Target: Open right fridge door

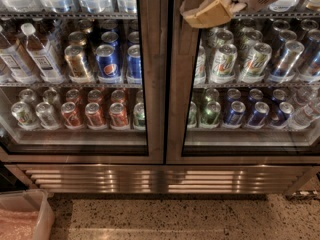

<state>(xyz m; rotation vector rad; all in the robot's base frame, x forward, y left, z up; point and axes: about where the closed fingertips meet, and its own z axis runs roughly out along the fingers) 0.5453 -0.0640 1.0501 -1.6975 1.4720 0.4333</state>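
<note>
The right fridge door (180, 115) is a tall glass pane in a brushed steel frame. Green-and-white cans (239, 60) and blue cans (250, 113) show through it. It sits flush with its twin, with only a thin dark seam between them. My gripper (201, 14), tan with a pale rounded wrist, hangs at the top of the view. It is right in front of the right door's left frame edge, beside the centre seam. Whether it touches the frame cannot be told.
The left fridge door (153, 84) shows Pepsi cans, red cans and bottles. A steel vent grille (160, 180) runs below both doors. A translucent bin (26, 215) stands on the speckled floor (180, 220) at the bottom left.
</note>
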